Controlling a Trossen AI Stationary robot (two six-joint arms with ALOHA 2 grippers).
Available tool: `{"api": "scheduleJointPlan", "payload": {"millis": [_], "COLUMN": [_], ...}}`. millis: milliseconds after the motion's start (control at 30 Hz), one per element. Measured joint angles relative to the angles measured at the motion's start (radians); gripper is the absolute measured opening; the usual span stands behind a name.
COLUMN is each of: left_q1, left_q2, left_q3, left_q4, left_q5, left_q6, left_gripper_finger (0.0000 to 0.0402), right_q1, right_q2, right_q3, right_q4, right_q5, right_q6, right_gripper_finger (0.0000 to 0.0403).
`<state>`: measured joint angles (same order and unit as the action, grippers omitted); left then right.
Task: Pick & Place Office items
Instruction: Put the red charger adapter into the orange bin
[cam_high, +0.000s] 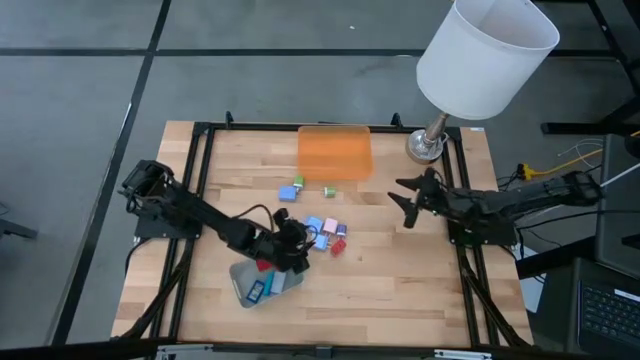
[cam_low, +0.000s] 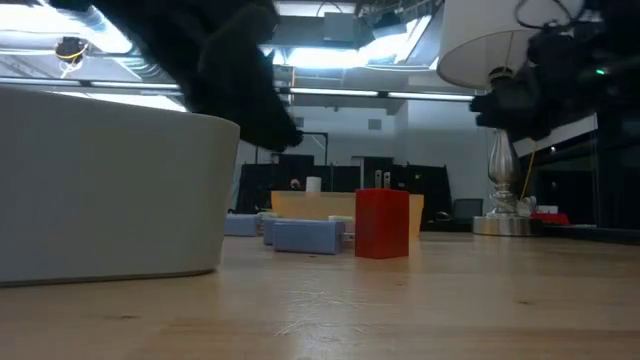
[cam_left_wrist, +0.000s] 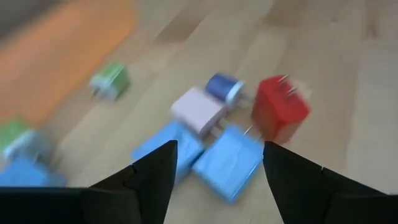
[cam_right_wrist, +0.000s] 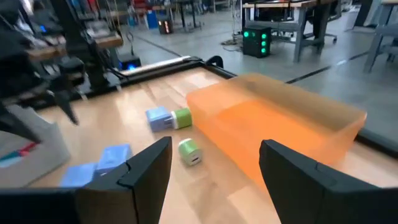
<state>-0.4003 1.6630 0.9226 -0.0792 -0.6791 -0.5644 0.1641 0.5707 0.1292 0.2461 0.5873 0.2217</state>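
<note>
The left claw (cam_high: 291, 243) is held open and empty, just above the office items (cam_high: 322, 232) — small blue, pink, red and green blocks scattered mid-desk (cam_high: 400, 290). The right claw (cam_high: 411, 200) is open too — nothing is held.

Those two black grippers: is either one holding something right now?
No. The left gripper is open over the small coloured blocks, and the right gripper is open near the translucent orange tray; nothing sits between either's fingers.
</note>
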Motion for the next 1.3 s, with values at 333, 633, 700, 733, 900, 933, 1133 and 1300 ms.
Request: {"api": "scheduleJointPlan", "payload": {"millis": [333,633,700,733,900,933,1133,1300], "left_q1": [0.016,0.017,0.019,0.024,0.055,0.059,0.069,0.069], "left_q2": [0.0,0.0,0.0,0.0,0.0,0.0,-0.027,-0.126], "left_q3": [0.0,0.0,0.0,0.001,-0.006,-0.021,-0.205,-0.418], "left_q4": [0.246,0.436,0.535,0.569,0.585,0.591,0.833,1.023], "left_q5": [0.099,0.27,0.354,0.392,0.469,0.473,0.471,0.371], "left_q6": [0.279,0.442,0.507,0.531,0.565,0.557,0.509,0.496], "left_gripper_finger": [0.0224,0.0223,0.0223,0.0223,0.0221,0.022,0.0211,0.0204], "right_q1": [-0.263,-0.385,-0.377,-0.371,-0.335,-0.326,-0.299,-0.326], "right_q2": [0.355,0.672,0.756,0.804,1.016,1.044,1.107,1.107], "right_q3": [0.154,0.198,0.247,0.274,0.41,0.433,0.514,0.516], "right_q4": [0.037,0.309,0.275,0.261,0.268,0.267,0.262,0.25], "right_q5": [-0.291,-0.538,-0.52,-0.519,-0.554,-0.554,-0.555,-0.605], "right_q6": [-0.12,-0.133,-0.137,-0.141,-0.144,-0.152,-0.182,-0.189], "right_gripper_finger": [0.0241,0.0241,0.0241,0.0241,0.0241,0.0241,0.0241,0.0241]}}
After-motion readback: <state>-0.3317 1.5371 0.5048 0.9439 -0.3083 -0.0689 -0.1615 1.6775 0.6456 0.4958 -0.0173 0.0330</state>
